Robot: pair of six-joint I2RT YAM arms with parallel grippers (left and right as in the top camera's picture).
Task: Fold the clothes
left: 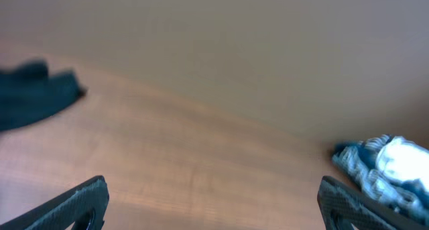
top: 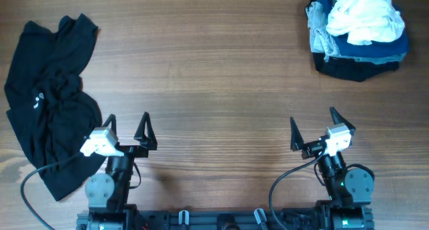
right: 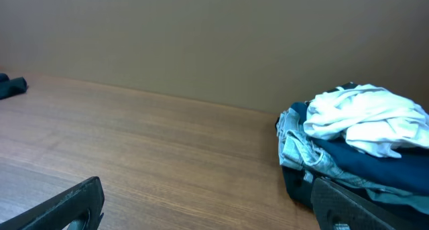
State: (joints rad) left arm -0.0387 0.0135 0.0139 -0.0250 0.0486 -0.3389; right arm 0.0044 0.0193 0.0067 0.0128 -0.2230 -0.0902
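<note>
L gripper (top: 127,126) & R gripper (top: 313,123): both spread fully wide, nothing held, held well above the table (top: 214,69) near edge. Prob. a ready pose, no garment picked up yet. Black garment (top: 50,102) lies crumpled on table's left side. Its long axis runs far-to-near; can't tell which end is the collar. Other clothes sit in a pile (top: 348,55) at table's far right corner, white T-shirt (top: 365,15) on top, prob. waiting their turn.
</note>
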